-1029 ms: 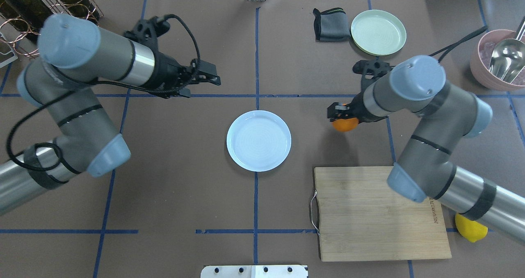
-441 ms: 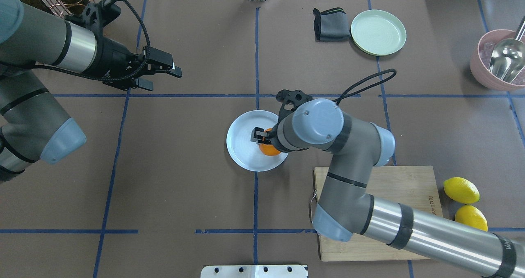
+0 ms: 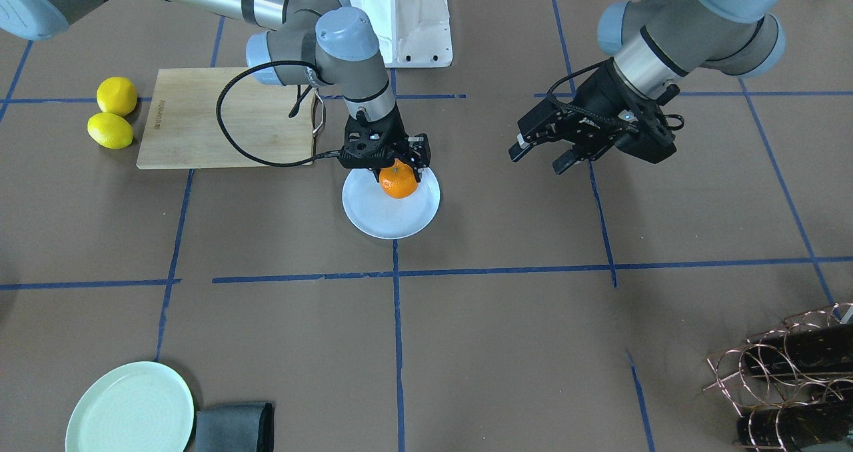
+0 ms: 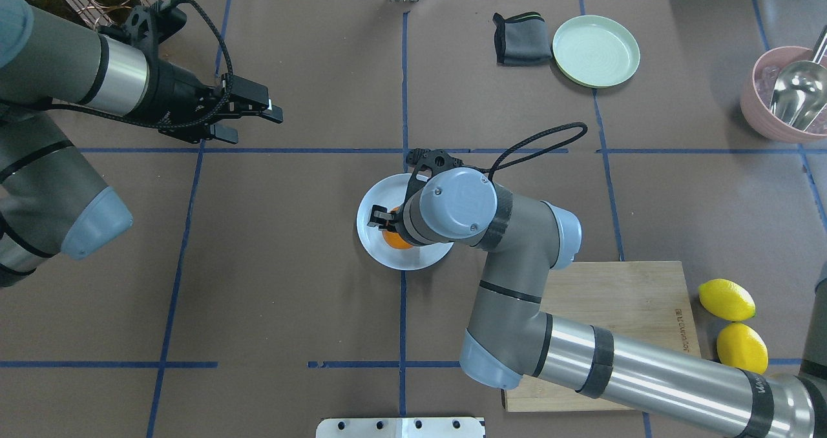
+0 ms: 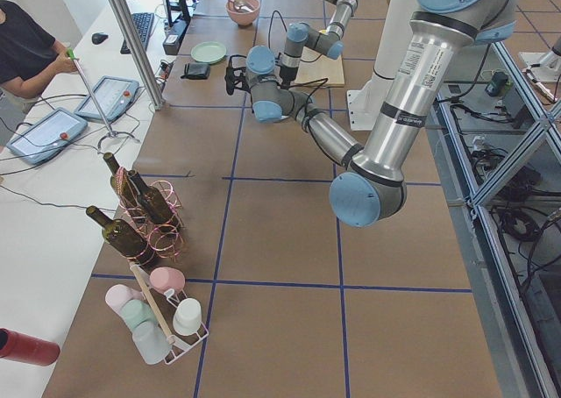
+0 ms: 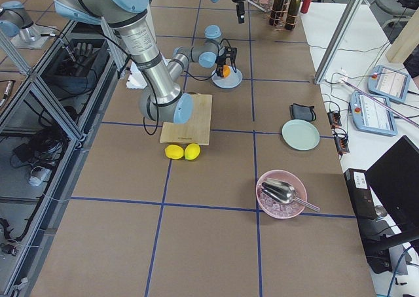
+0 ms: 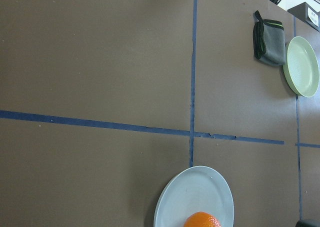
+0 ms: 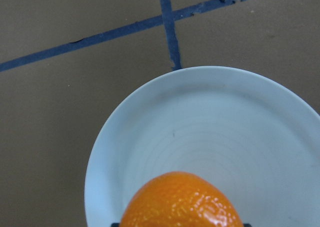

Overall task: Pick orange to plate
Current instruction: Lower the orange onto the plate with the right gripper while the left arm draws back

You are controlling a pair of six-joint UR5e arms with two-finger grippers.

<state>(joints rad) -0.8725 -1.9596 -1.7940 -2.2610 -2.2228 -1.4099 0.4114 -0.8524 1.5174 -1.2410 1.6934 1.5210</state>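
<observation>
Right gripper (image 3: 397, 167) is clamping the orange (image 3: 398, 181) between its two fingers, holding it directly over the robot-side half of the pale bluish plate (image 3: 380, 217) beneath, probably so that a release drops it inside the rim. Whether the fruit is touching the plate is unclear. Left gripper (image 3: 541, 152), jaws apart and empty, is hovering well off to the side, likely to leave room.

The orange (image 8: 182, 199) has a glossy, finely dimpled peel, the plate (image 8: 210, 122) a smooth, faintly ringed satin face, the bench (image 4: 291, 283) a matt brown paper cover crossed by blue tape (image 4: 402, 89), the cutting board (image 4: 620, 296) pale bare wood, the scoop (image 4: 798, 92) polished metal, the folded cloth (image 4: 520, 37) soft grey fabric.
</observation>
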